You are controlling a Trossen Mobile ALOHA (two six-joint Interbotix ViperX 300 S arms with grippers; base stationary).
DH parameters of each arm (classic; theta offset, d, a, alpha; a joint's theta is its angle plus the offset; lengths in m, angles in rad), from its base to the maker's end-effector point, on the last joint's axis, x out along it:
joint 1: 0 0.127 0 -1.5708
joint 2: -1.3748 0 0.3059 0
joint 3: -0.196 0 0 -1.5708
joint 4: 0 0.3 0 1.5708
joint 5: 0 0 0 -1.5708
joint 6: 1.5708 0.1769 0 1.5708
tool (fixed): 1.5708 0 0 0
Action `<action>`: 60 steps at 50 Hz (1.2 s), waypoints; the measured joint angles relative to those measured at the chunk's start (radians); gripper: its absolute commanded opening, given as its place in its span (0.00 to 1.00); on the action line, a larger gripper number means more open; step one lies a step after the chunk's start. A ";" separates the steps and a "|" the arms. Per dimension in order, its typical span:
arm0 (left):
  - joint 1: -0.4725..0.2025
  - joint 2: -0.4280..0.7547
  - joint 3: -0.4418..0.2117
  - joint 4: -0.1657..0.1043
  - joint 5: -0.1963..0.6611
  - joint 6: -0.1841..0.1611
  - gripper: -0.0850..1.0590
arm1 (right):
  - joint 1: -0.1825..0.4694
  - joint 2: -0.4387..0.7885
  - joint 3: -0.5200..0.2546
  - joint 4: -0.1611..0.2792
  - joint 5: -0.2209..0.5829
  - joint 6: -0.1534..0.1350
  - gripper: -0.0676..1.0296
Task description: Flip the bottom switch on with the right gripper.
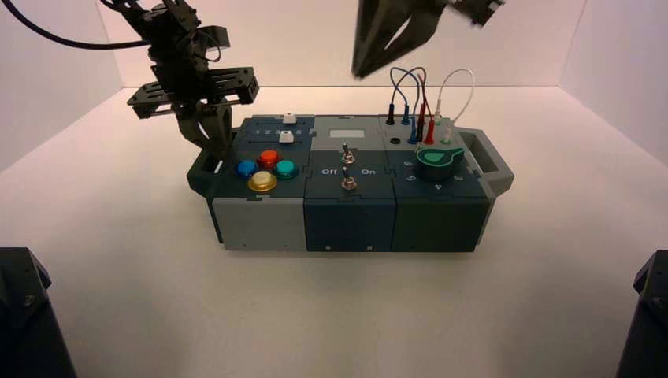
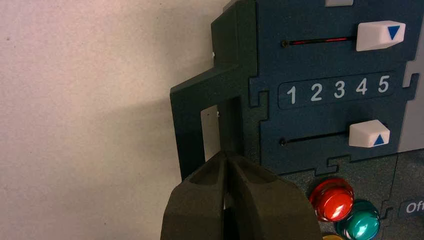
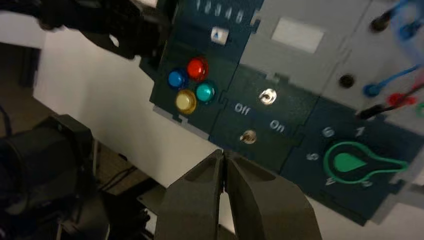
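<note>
The bottom switch is a small metal toggle on the box's middle panel, near the front edge, below the words Off and On. It also shows in the right wrist view, bottom switch. A second toggle stands behind it. My right gripper hangs high above the box's back, well clear of both toggles. Its fingers are shut with nothing between them, right gripper. My left gripper is shut and empty, low over the box's left handle; in the high view the left gripper is beside the sliders.
Blue, red, teal and yellow buttons sit on the box's left panel. Two white sliders stand near the 4 on their tracks. A green knob and plugged wires fill the right panel. Black arm bases sit at the front corners.
</note>
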State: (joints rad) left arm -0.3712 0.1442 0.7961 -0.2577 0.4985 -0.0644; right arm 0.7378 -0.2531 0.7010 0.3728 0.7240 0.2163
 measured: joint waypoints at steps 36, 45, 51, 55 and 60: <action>0.000 0.008 -0.003 0.000 0.002 0.000 0.05 | 0.123 0.190 -0.060 0.000 -0.032 0.265 0.04; 0.000 0.008 -0.005 0.000 0.003 0.000 0.05 | 0.124 0.215 -0.040 -0.003 -0.067 0.301 0.04; 0.002 0.009 -0.005 0.000 0.003 -0.002 0.05 | 0.124 0.250 -0.034 -0.003 -0.075 0.304 0.04; 0.002 0.009 -0.005 0.000 0.005 0.000 0.05 | 0.123 0.265 -0.034 -0.005 -0.080 0.304 0.04; 0.000 0.009 -0.006 0.000 0.006 -0.002 0.05 | 0.124 0.276 -0.035 -0.011 -0.080 0.302 0.04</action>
State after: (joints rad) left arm -0.3712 0.1534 0.7900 -0.2577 0.5047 -0.0660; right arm 0.8621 0.0230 0.6657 0.3620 0.6443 0.5185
